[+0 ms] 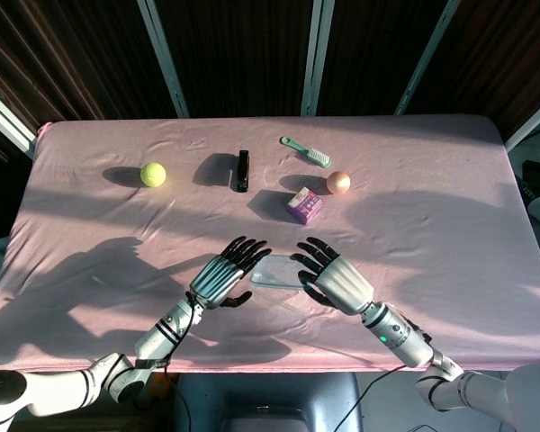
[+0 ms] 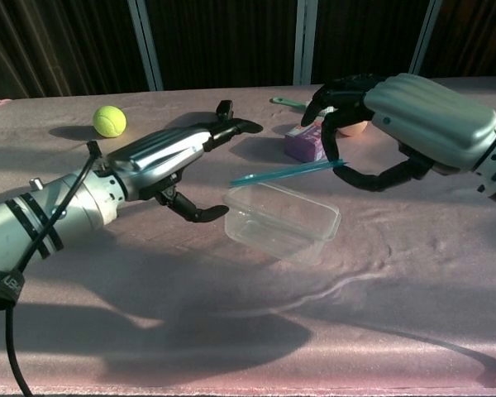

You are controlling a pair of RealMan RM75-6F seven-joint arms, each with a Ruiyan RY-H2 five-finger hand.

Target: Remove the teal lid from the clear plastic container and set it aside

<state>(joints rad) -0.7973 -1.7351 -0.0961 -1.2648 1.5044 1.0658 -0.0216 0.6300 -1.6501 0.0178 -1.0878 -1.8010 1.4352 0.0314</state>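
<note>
The clear plastic container [image 2: 283, 223] sits open on the pink cloth, near the front middle. The teal lid [image 2: 281, 173] hovers above it, tilted up toward the right, and my right hand [image 2: 413, 124] pinches its right end between thumb and fingers. My left hand [image 2: 161, 157] is open just left of the container, fingers stretched out above it and thumb a little short of its left wall. From the head view the lid [image 1: 274, 270] lies between my left hand [image 1: 223, 277] and my right hand [image 1: 337, 281], covering most of the container.
Behind the container stand a purple box [image 1: 304, 205] and a peach ball [image 1: 338, 182]. Farther back are a green brush [image 1: 306, 151], a black stapler [image 1: 242, 170] and a yellow tennis ball [image 1: 153, 174]. The table's front edge [image 1: 279, 364] is close to my forearms.
</note>
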